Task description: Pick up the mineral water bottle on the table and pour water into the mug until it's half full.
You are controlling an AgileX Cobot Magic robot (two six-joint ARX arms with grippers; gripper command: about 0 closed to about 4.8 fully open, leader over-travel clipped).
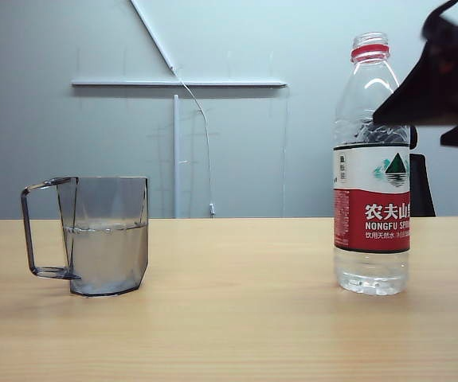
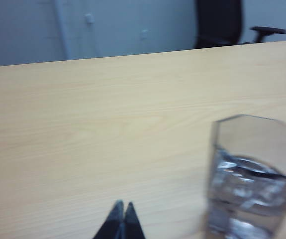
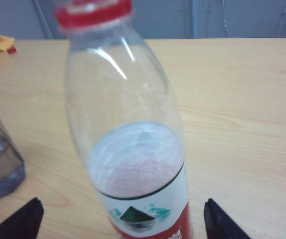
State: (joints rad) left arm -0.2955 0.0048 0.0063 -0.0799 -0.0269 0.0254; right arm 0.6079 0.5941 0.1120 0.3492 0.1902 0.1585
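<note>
This looks like an office or a plain test room. A light wood-grain desk (image 1: 229,318) stands before a bare grey wall (image 1: 53,135) with white cable conduit (image 1: 177,83) and a thin cord hanging down. A black swivel office chair (image 2: 218,22) with armrests sits behind the desk.

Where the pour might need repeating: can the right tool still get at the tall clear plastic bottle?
Probably yes: the right tool is open, fingers either side of the upright bottle, nothing between.
</note>
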